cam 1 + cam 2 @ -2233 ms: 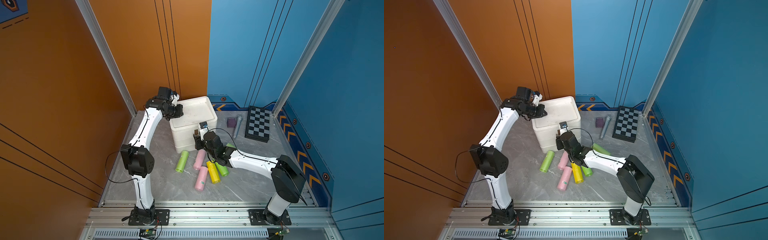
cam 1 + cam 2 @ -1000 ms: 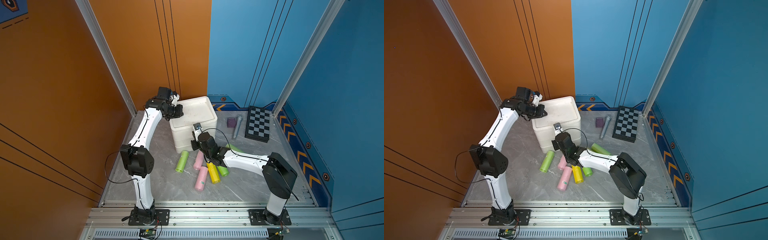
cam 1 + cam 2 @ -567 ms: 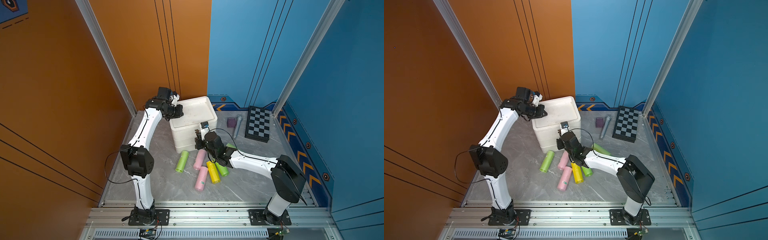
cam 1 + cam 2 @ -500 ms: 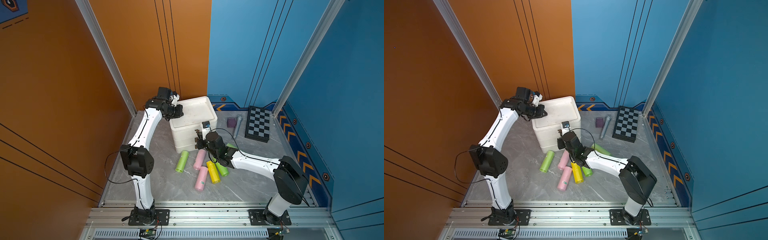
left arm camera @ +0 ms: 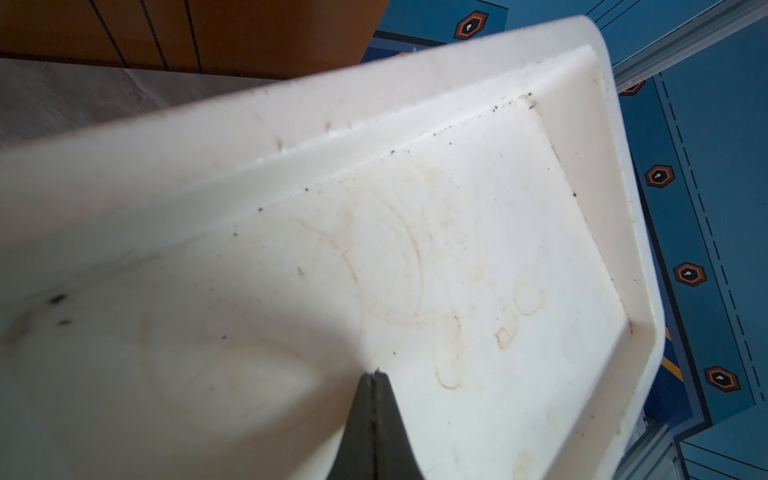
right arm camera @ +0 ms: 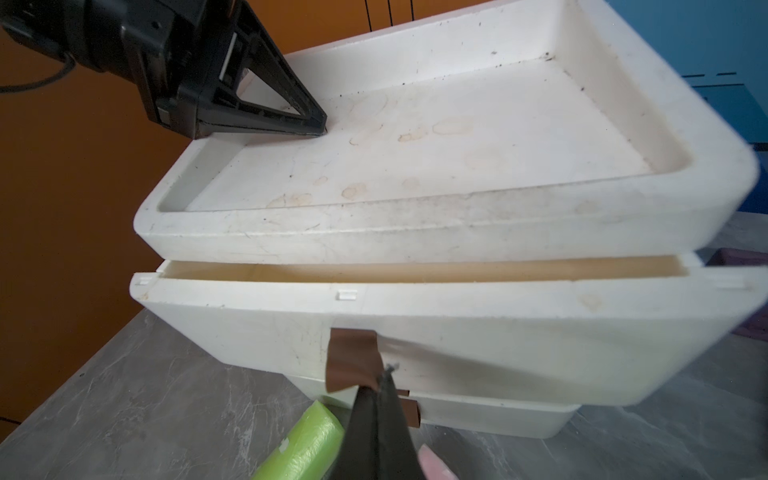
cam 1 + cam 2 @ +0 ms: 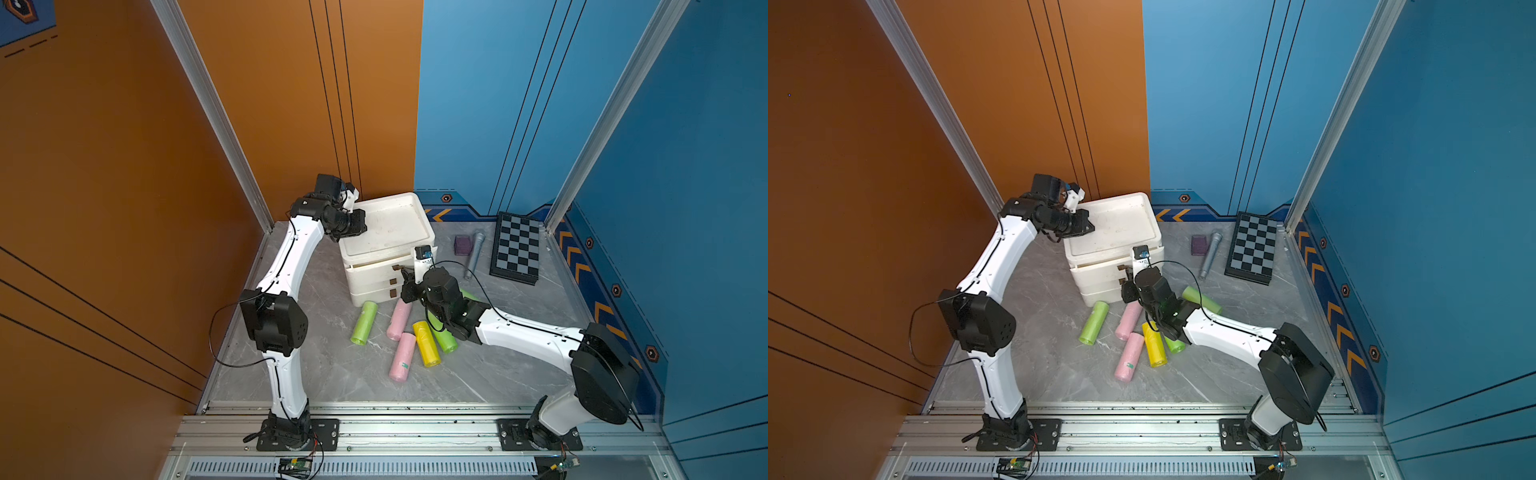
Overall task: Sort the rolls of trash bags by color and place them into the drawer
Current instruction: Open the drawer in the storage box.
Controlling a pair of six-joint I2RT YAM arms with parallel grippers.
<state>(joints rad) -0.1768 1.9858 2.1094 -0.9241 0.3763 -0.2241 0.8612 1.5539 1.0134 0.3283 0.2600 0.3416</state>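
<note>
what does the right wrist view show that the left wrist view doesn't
Only the right wrist view: the top drawer standing slightly ajar, its brown pull tab pinched in the shut right gripper, plus a green roll and the end of a pink roll on the grey surface below.
Only the left wrist view: the hexagon markers on the blue wall beyond the cabinet.
Both: the cabinet's stained tray top and the shut left gripper, its tips down in that tray.

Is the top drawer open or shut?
Slightly open: in the right wrist view the top drawer stands out from the cabinet, a gap behind its front. The right gripper is shut on its tab.
</note>
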